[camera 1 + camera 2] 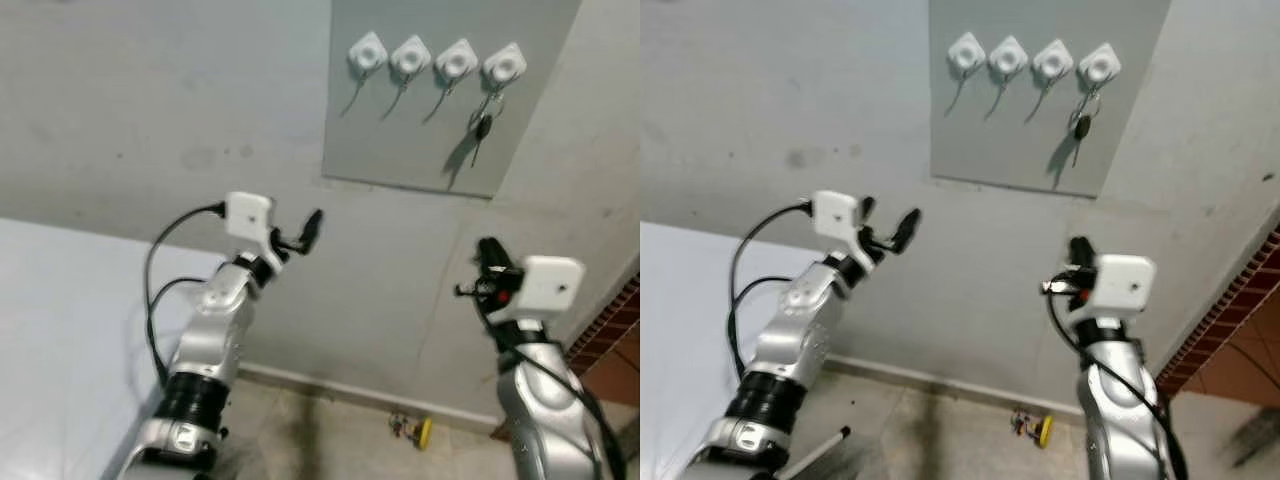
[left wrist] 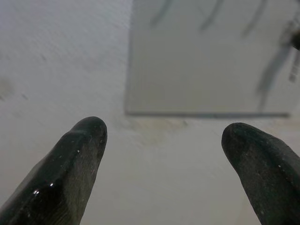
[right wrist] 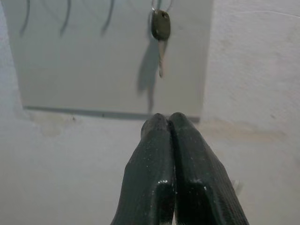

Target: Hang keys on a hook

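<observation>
Yellow object (image 1: 422, 431) on floor (image 1: 330, 430)

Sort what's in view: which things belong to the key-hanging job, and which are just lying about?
Job:
- key, hanging on the rightmost hook
- three bare hooks beside it
- panel holding the hooks
- right gripper, shut, below the key
- left gripper, open, holding nothing

Lying about:
- small yellow thing on the floor by the wall
- white surface on the left

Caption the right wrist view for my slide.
Shut right tool below black-headed key hanging on grey wall panel.
</observation>
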`<state>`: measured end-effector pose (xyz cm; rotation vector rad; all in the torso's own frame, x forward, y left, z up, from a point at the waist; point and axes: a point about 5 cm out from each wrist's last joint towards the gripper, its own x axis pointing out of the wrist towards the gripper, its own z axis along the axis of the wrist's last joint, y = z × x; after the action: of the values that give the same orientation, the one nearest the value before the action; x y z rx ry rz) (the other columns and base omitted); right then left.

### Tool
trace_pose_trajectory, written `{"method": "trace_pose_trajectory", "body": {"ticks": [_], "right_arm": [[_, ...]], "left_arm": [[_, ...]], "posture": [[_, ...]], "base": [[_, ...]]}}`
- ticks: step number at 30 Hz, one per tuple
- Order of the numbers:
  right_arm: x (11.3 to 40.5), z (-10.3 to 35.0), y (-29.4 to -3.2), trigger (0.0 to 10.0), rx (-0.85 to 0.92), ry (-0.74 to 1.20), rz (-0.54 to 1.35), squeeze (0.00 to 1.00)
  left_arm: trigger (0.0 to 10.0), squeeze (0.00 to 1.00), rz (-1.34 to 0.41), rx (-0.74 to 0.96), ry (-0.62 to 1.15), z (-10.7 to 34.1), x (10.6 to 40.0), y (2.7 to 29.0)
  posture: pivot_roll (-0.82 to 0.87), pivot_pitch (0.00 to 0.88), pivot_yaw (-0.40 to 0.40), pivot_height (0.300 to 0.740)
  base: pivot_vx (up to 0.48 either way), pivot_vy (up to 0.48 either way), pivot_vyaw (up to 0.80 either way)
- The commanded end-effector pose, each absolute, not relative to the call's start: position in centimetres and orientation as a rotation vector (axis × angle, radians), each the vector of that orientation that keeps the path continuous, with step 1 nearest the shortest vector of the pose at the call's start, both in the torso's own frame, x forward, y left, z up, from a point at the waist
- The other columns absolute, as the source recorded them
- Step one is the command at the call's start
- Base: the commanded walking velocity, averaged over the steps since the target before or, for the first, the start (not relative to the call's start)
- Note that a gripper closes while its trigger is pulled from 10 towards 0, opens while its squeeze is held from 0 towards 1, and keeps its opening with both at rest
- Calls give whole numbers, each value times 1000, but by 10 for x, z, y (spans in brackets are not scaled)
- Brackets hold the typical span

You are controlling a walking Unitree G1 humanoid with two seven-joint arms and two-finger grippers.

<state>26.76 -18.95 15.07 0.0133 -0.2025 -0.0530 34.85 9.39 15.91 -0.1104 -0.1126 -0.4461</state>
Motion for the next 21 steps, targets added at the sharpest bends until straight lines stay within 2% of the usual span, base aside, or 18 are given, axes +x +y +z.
{"method": "trace_pose_trajectory", "body": {"ticks": [1, 10, 13, 21], "right_arm": [[270, 155, -180, 10000, 25, -219, -22, 0], [270, 155, -181, 10000, 23, -218, -20, 0], [270, 155, -180, 10000, 23, -218, -18, 0], [270, 155, -179, 10000, 23, -218, -6, 0]], "left_arm": [[10000, 0, -412, -97, -123, 163, 351, 106], [10000, 0, -406, -101, -117, 162, 351, 105], [10000, 0, -385, -72, -135, 164, 351, 105], [10000, 0, -517, -25, -213, 176, 342, 85]], "posture": [[2, 16, -6, 740], [1, 17, -7, 740], [1, 17, -7, 740], [1, 13, -8, 740]], "base": [[480, 0, 0], [464, 0, 0], [0, 0, 0], [0, 0, 0]]}}
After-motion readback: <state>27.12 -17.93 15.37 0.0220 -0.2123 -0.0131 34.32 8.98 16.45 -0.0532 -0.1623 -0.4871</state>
